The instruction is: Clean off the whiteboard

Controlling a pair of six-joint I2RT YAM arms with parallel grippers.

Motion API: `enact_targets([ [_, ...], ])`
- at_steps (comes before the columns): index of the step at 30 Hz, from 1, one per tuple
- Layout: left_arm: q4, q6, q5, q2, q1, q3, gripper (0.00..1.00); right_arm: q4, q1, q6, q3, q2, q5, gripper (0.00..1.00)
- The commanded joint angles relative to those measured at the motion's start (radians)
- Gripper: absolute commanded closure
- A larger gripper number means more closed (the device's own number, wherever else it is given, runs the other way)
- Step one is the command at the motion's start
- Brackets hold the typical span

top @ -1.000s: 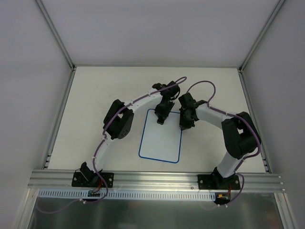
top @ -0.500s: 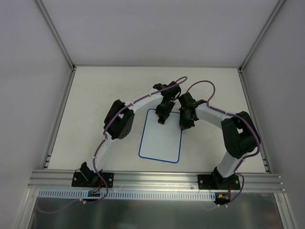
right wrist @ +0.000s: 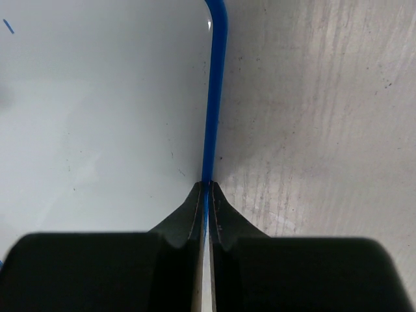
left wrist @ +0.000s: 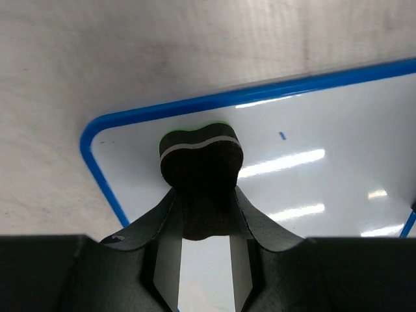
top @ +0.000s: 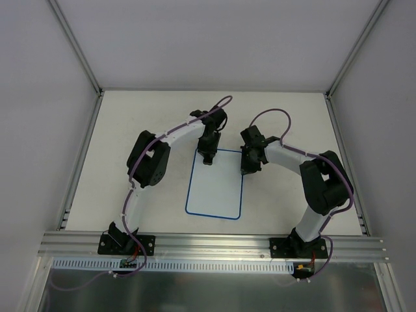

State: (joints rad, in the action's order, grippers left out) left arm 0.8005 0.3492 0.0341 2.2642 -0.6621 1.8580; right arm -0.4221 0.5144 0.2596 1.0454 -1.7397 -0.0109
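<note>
You had the whiteboard (top: pixel 214 188) lying flat on the table (top: pixel 130 117), in the middle between the two arms, and each arm's placing made sense for wiping. Your left gripper (left wrist: pixel 203 198) was clamped on the eraser (left wrist: pixel 200 153), whose dark pad sat on the board's face just inside the far left corner, touching or nearly touching the blue rim (left wrist: pixel 195 110). That looked like a stroke run out to the edge. Your right gripper (right wrist: pixel 208 188) had its jaws fully together, with the tips set down on the right-hand stretch of the rim, probably to pin the board against the drag of the eraser. Whether it nipped the rim or only pressed on it, you could not tell from these views. The face looked almost blank, but a small blue mark (left wrist: pixel 282 136) remained to the right of the eraser, so the job was likely near its end and not finished. Compared with a second earlier, your left gripper had travelled leftward along the far edge into that corner. Its elbow had swung out left. The board itself had slid a little left, with the right gripper following it.
</note>
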Motion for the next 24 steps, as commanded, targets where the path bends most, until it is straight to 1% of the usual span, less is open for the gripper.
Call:
enact_targets([
  [1,0.08,0.0,0.154,0.031,0.082,-0.082,1.0,-0.113,-0.001,-0.017,-0.027,-0.052,-0.047,1.0],
  [3,0.078,0.008,0.156,0.017,0.102,-0.089,1.0,-0.112,-0.001,-0.017,-0.027,-0.054,-0.047,1.0],
  [8,0.075,0.013,0.147,0.003,0.113,-0.105,1.0,-0.112,-0.001,-0.016,-0.028,-0.055,-0.047,1.0],
  [13,0.034,0.005,0.072,-0.025,0.096,-0.102,1.0,-0.11,-0.001,-0.016,-0.028,-0.052,-0.046,1.0],
  [18,0.008,-0.073,0.03,-0.015,0.033,-0.039,1.0,-0.109,-0.002,-0.016,-0.028,-0.052,-0.044,1.0],
  [24,0.006,-0.171,-0.002,0.041,-0.014,0.033,1.0,-0.11,-0.001,-0.022,-0.027,-0.05,-0.044,1.0],
])
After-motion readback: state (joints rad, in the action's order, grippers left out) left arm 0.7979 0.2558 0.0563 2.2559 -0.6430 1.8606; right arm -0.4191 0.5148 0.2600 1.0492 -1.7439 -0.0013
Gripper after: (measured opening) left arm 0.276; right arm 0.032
